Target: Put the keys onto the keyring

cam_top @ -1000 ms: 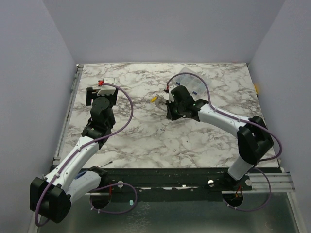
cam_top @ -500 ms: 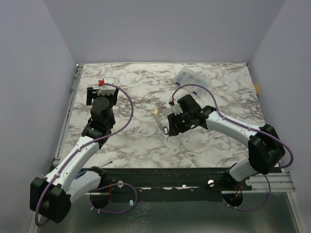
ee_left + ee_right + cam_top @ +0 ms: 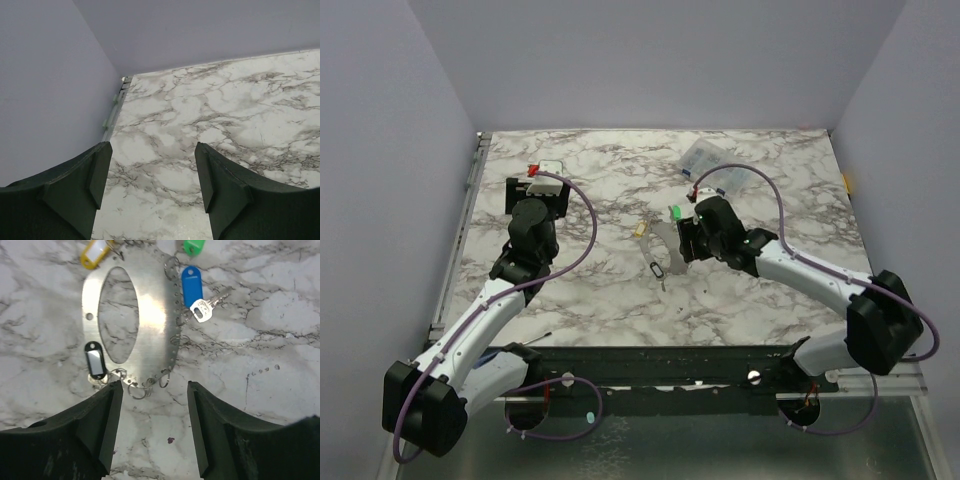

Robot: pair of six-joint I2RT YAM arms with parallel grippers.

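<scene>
Right tool (image 3: 154, 407) now above keyring (image 3: 150, 310), keys (image 3: 191, 285)

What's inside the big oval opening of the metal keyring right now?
Through the opening of the keyring, only bare marble table shows. A black-rimmed tag lies across the lower-left rim, covering that bit; anything beneath the metal band is hidden.

Coloured keys (image 3: 191, 285) seemingly fringing flat keyring (image 3: 150, 310)
</scene>
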